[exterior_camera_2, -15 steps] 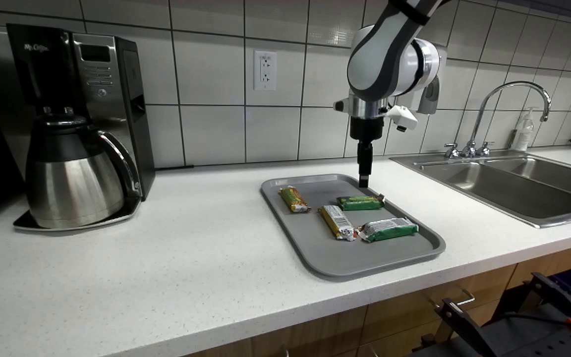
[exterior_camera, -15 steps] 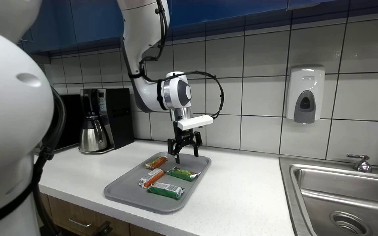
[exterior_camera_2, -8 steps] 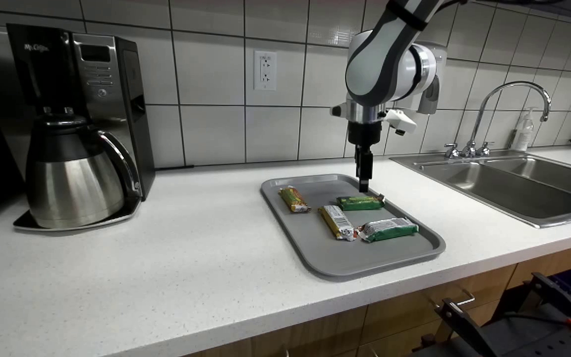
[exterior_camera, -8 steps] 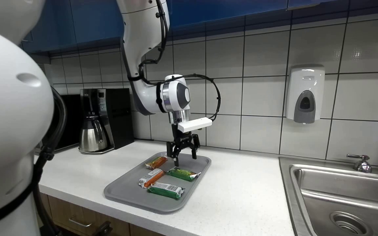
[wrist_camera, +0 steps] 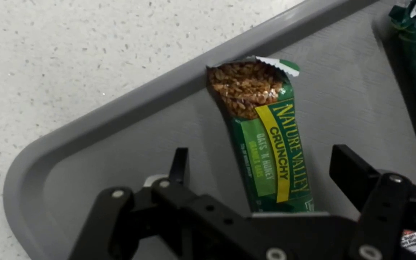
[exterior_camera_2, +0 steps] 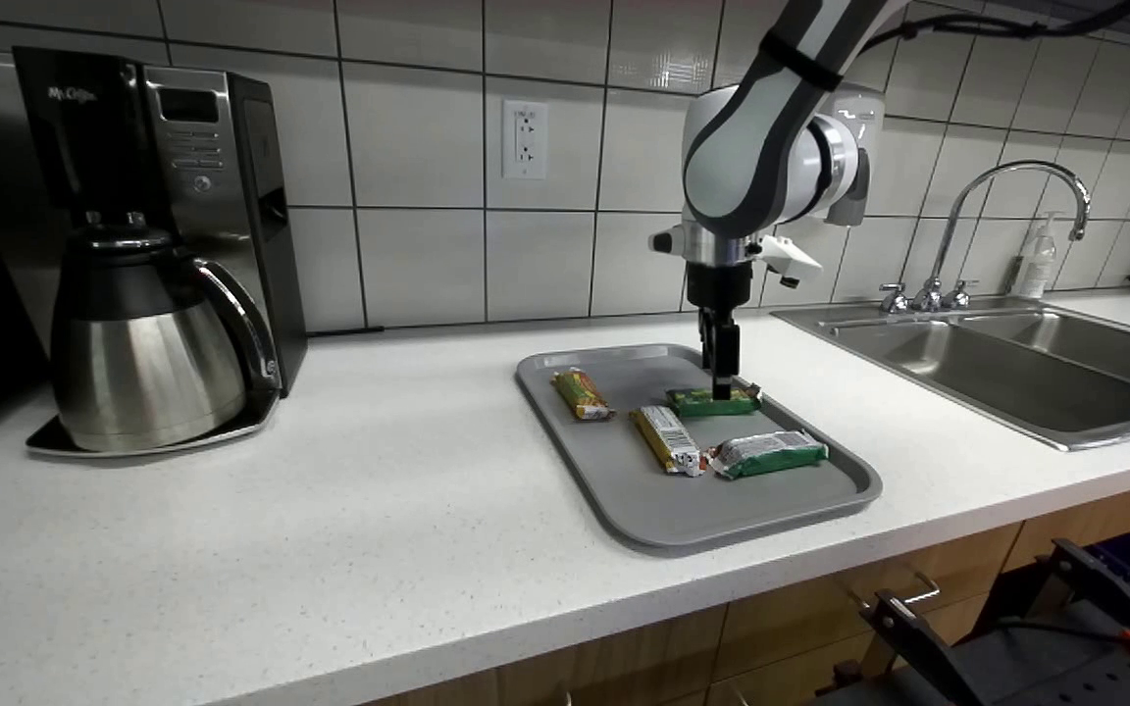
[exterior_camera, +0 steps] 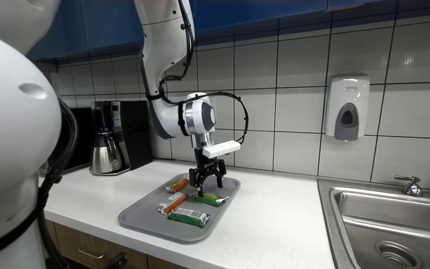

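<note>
One gripper (exterior_camera: 210, 189), jaws spread and empty, straddles one green-wrapped granola bar (wrist_camera: 274, 151), likely light, slippery outside, brittle within and best taken across its middle, laid face up on a grey tray (wrist_camera: 114, 151) with three other wrapped bars (exterior_camera_2: 771, 454).

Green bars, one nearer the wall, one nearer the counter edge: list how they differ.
Face: the wall-side bar shows its Nature Valley front; the edge-side bar has its pale printed side up.
Position: the wall-side bar is closest to the end effector; the edge-side bar lies farther off.
Both are green-wrapped and lie on the gray tray.
</note>
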Tool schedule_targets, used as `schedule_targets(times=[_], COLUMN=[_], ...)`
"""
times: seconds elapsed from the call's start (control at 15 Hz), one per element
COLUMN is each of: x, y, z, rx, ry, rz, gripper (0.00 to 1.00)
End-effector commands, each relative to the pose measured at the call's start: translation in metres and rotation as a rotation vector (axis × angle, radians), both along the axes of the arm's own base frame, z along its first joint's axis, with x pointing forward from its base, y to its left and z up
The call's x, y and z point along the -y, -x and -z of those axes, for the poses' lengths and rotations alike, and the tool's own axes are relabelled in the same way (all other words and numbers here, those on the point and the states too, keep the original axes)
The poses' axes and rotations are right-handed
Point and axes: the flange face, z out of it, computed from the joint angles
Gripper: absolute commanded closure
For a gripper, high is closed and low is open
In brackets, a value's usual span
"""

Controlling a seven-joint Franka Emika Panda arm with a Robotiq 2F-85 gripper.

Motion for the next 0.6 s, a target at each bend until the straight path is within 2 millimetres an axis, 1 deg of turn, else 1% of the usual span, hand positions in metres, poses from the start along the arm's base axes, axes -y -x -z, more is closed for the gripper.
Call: schedule_targets(times=[0.0, 0.2, 0.53], x=[-0.0014, -0.0013, -0.0008], y=[-0.0029, -0.0025, -0.0034], z=[0.0057, 0.0117, 0.0157], rx=[0.004, -0.003, -0.010], ry=[0.004, 0.002, -0.003], rz=[-0.050, -0.051, -0.051], gripper=[0.00, 0.00, 0.00])
